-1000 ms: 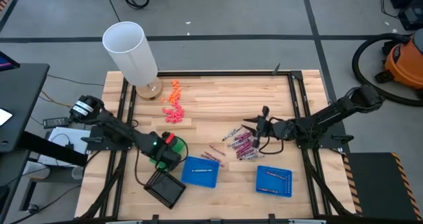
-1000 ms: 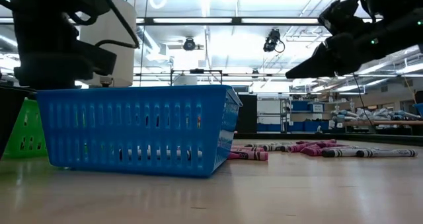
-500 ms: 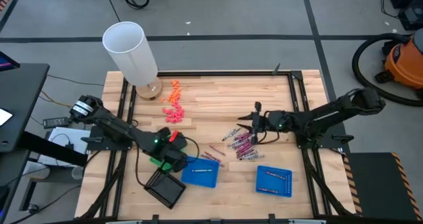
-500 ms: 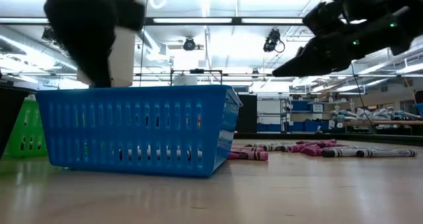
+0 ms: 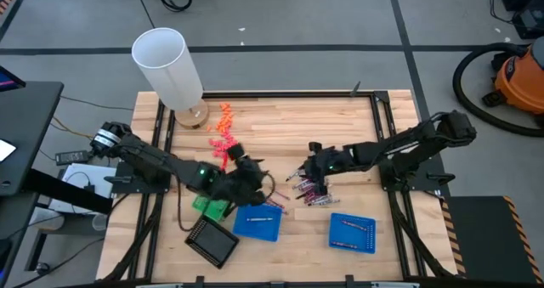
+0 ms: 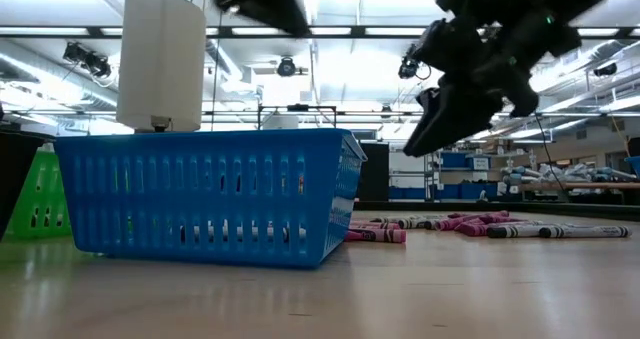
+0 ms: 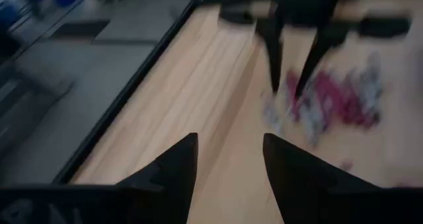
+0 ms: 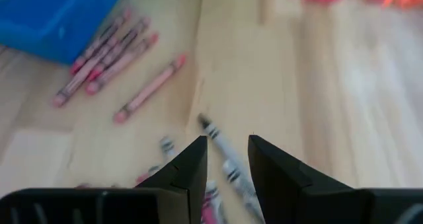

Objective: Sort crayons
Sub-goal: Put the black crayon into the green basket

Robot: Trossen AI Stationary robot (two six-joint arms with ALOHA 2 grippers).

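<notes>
Containers on the counter (image 5: pixel 280 118): two blue trays, one green tray, one black tray.
- Blue tray near centre (image 5: pixel 257 222): holds a crayon or two, hard to count.
- Blue tray toward the right arm's side (image 5: pixel 352 232): a few crayons inside, lying roughly along its length.
- Green tray (image 5: pixel 208 207): contents hidden by the left arm.
- Black tray (image 5: pixel 212 241): contents unclear.

Crayons (image 5: pixel 309 189): loose heap between the arms, flat on the wood, long axes mixed. Several pinkish ones (image 8: pixel 112 55) lie roughly parallel just beside a blue tray.

Left gripper (image 5: pixel 255 177): high above the counter, fingers apart, empty.
Right gripper (image 5: pixel 308 164): over the heap, fingers partly open, holding nothing.
</notes>
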